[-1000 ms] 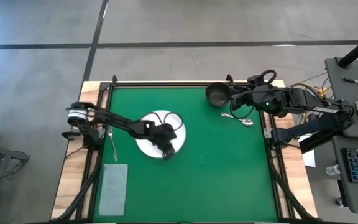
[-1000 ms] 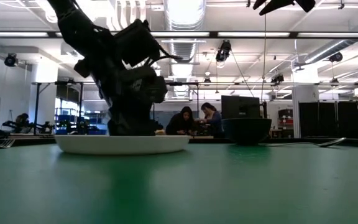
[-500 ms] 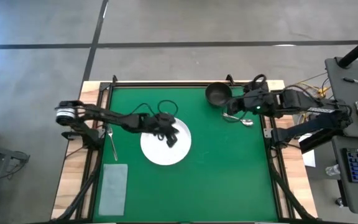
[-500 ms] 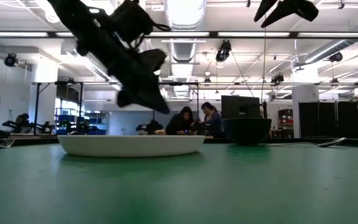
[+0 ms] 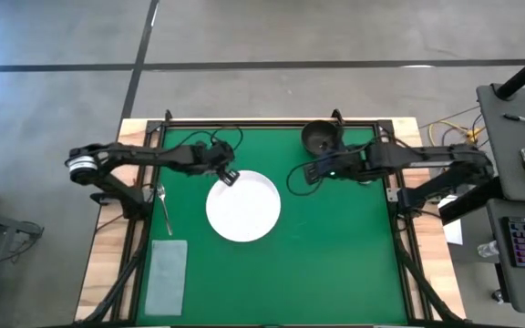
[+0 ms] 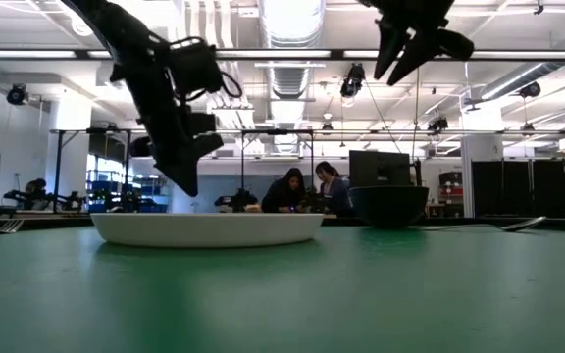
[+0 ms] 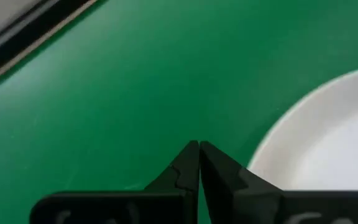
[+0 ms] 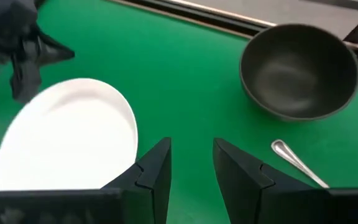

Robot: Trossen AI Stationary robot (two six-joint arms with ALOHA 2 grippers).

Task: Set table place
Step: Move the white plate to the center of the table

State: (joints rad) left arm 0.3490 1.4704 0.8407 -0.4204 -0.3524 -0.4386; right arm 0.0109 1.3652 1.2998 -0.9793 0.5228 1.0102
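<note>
- The plate (image 5: pixel 243 206), round and white, lies flat near the middle of the green table (image 5: pixel 335 264); everything below is placed from it.
- The left gripper (image 5: pixel 230 177) hangs above the table just off the plate's rim, on the side toward the table's far-left corner; in the low view it hangs above the plate's left end, clear of it.
- Its fingers (image 7: pixel 194 171) are pressed tight together with nothing between them, as the left wrist view shows, with the plate's edge just beside the tips.
- The right gripper (image 5: pixel 309 173) hovers to the right of the plate, between it and the bowl (image 5: pixel 320 138), high over the table.
- Its jaws stand partly apart and hold nothing; the right wrist view shows bare green between them.
- The bowl, dark and round, sits upright on the table beyond the plate and to its right, near the far rail.
- The spoon (image 8: pixel 298 163) lies on the green just beside the bowl, on the bowl's near side, well apart from the plate.
- The fork (image 5: pixel 164 206) lies to the left of the plate, near the table's left rail.
- A pale grey napkin (image 5: pixel 166 274) lies nearer than the fork, left of the plate and toward the table's near-left corner.
- In the low view, two people (image 6: pixel 307 188) sit in the room far behind the plate.
</note>
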